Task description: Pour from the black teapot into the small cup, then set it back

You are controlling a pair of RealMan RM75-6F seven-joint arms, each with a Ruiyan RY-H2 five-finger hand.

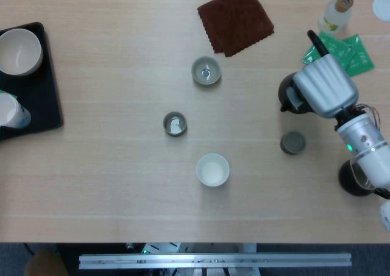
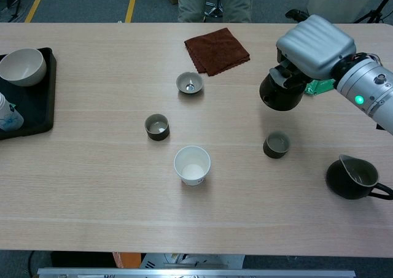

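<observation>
My right hand (image 1: 326, 87) (image 2: 315, 42) grips the black teapot (image 1: 290, 94) (image 2: 280, 92) and holds it in the air, roughly level, its spout toward the left. The teapot hangs above the table, farther back than the small dark cup (image 1: 293, 142) (image 2: 276, 145), and is apart from it. The cup stands upright on the table; I cannot tell what is in it. The teapot's handle pokes out beyond the hand at the far side. My left hand shows in neither view.
A dark pitcher (image 2: 353, 178) stands at the near right. Green packets (image 1: 347, 53), a bottle (image 1: 337, 11) and a brown cloth (image 2: 217, 49) lie behind. A white paper cup (image 2: 192, 164), two small cups (image 2: 157, 126) (image 2: 190, 82) and a black tray (image 2: 37, 115) lie leftward.
</observation>
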